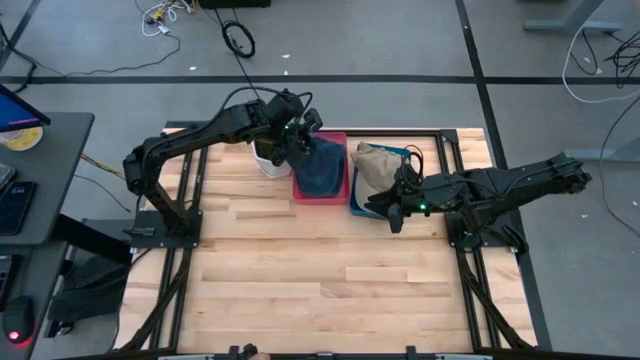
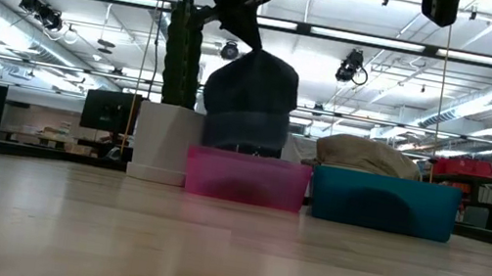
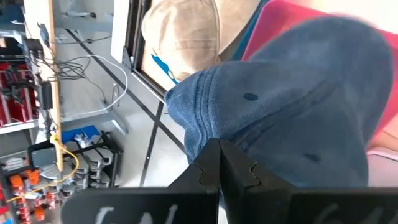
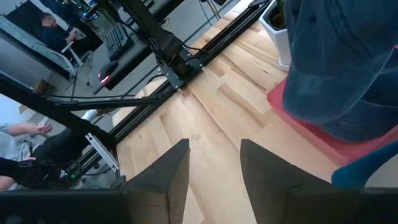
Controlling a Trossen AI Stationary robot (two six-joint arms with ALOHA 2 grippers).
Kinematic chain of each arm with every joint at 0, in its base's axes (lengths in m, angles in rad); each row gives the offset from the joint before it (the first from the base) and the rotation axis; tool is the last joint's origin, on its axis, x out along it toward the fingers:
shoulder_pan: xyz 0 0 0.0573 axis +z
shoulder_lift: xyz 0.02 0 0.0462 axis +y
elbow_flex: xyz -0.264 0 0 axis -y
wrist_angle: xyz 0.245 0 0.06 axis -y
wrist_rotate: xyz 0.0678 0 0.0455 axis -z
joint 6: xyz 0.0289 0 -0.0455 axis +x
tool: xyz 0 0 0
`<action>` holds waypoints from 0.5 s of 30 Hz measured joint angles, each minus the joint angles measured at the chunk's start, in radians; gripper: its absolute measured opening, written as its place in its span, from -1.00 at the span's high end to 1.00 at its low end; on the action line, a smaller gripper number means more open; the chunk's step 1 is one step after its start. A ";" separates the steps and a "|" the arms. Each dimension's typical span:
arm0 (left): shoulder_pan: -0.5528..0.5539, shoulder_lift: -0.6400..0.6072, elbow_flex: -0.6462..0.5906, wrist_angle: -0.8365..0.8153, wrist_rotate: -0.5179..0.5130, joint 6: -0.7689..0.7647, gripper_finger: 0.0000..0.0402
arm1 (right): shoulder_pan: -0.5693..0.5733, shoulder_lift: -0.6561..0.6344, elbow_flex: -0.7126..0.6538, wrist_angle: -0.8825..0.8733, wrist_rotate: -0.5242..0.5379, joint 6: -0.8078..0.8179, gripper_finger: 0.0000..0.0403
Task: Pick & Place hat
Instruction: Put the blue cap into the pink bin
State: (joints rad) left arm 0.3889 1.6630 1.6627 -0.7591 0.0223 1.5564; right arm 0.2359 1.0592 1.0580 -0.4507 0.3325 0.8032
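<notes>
One blue hat (image 2: 250,99) hangs crown-up over the pink bin (image 2: 246,178), clenched by the left tool (image 2: 245,21).

Left arm reaches from its base at the table's left edge toward the far middle, elbow raised, its left gripper (image 1: 302,133) held high above the table with fingers (image 3: 211,165) pressed together, pinching blue cloth between them. Right arm extends high from the right edge toward the middle, forearm nearly level, its right gripper (image 1: 392,212) pointing mostly sideways with the two fingers (image 4: 163,177) standing apart and nothing between them.
</notes>
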 joint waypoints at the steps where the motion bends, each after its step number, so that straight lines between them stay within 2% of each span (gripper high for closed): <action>1: 0.004 0.000 0.000 -0.003 0.004 0.000 1.00 | 0.000 0.000 0.000 0.000 0.000 -0.001 0.27; 15: 0.013 0.035 0.000 -0.026 0.011 -0.019 1.00 | 0.000 0.000 0.000 -0.001 0.000 -0.007 0.27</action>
State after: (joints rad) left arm 0.4023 1.6981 1.6623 -0.7850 0.0330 1.5376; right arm 0.2359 1.0592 1.0580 -0.4515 0.3325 0.7959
